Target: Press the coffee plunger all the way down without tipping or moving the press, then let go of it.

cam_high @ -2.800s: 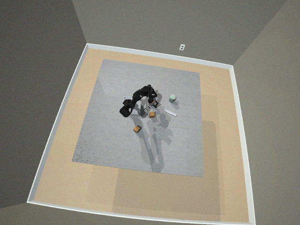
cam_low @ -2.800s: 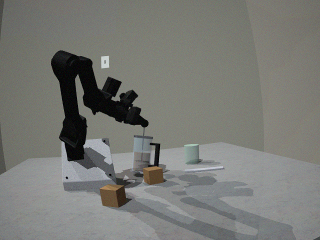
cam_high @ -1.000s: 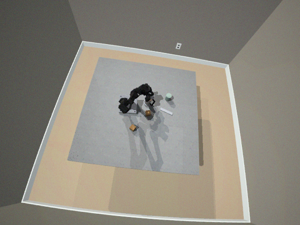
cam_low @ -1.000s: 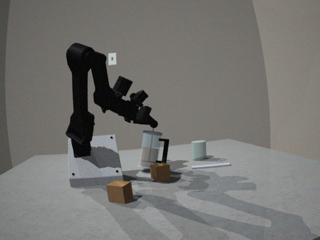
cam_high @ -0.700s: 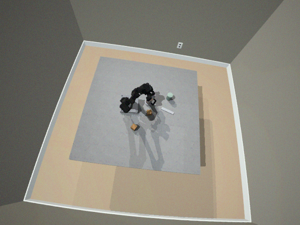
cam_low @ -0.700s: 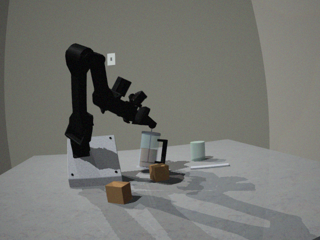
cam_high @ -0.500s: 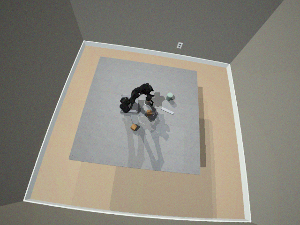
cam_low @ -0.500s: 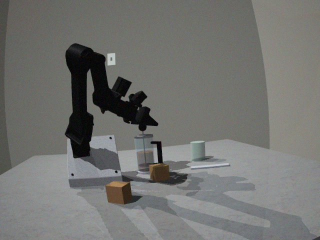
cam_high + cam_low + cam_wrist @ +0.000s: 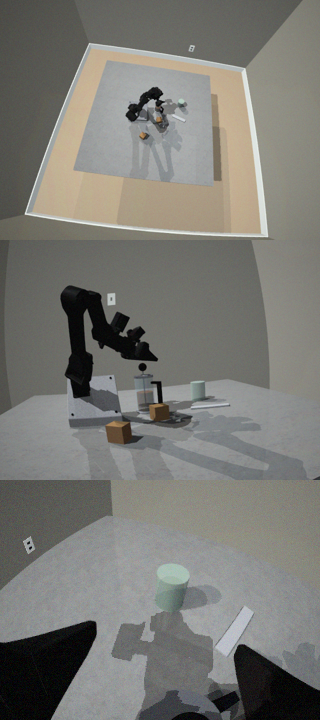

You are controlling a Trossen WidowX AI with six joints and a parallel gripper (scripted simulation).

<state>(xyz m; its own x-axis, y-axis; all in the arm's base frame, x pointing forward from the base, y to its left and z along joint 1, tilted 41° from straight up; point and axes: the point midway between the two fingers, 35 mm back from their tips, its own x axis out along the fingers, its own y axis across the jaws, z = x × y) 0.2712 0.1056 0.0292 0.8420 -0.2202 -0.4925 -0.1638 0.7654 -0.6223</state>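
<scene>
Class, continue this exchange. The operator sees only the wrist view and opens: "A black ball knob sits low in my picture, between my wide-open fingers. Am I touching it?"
Observer: No. From the side, the gripper hangs above the black ball knob, with a clear gap between them.
Operator: How high does the knob stand?
Observer: Only a short piece of rod shows between it and the lid of the glass coffee press.
Operator: Is the press tipped?
Observer: It stands upright on the grey table, its black handle on the side of the pale green cylinder.
</scene>
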